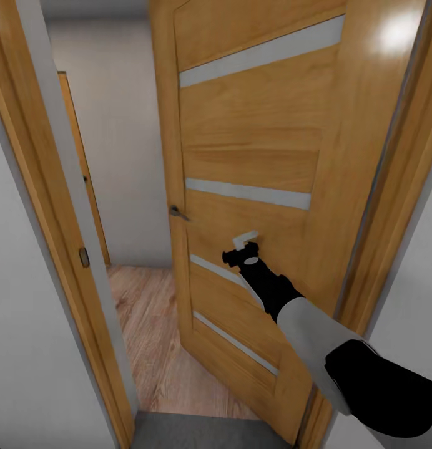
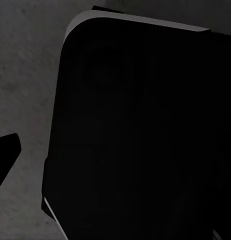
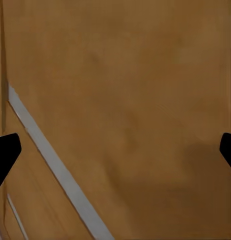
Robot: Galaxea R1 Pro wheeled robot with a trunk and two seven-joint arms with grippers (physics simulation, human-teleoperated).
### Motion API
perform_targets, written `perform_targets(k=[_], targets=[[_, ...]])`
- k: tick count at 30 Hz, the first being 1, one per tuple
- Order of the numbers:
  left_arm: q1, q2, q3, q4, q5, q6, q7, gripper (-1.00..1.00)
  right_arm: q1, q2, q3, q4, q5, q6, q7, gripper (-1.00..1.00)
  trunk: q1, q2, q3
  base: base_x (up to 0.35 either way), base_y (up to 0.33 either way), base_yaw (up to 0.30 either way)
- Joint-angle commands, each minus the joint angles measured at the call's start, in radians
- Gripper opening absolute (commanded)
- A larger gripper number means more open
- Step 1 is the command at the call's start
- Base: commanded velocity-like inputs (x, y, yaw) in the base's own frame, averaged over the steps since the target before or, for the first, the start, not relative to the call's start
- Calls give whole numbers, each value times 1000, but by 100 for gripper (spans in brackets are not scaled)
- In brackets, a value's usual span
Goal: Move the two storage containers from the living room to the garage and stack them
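Door: wooden, with pale horizontal strips, fills the centre and right of the head view, standing ajar.
Door frame: wood, left of the frame.
Wood plank floor: lower centre, seen through the gap.
Grey floor: concrete, upper left of the left wrist view, beside a dark body.
Right end effector: against the door's face at centre; fingers spread wide apart, released.
Left end effector: cannot tell.
Storage containers: place unknown.

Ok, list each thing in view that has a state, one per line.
Door: partly open, wood floor showing through the gap.
Door handle: level, untouched.
Right gripper: open, at the door's face, holding nothing.
Left gripper: one fingertip shows, state unclear.
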Motion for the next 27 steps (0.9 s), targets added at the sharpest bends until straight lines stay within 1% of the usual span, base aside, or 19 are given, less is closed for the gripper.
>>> perform_targets(k=[1,4,12,17,27], targets=[[1,0,6,-2,6,-1,0,100,-1,0,5,0,-2,6,-10,100,0,-1,-1,0,0,0],[1,0,6,-2,6,-1,0,100,-1,0,5,0,-1,7,-14,100,0,-1,-1,30,0,0],[1,-1,6,-2,7,-1,0,100,-1,0,5,0,5,10,-19,100,0,-1,-1,124,0,0],[1,2,6,-2,7,0,-1,100,-1,0,4,0,8,10,-35,100,0,-1,-1,77,0,0],[1,3,6,-2,7,0,-1,100,-1,0,5,0,10,10,-46,100,0,-1,-1,288,0,0]])
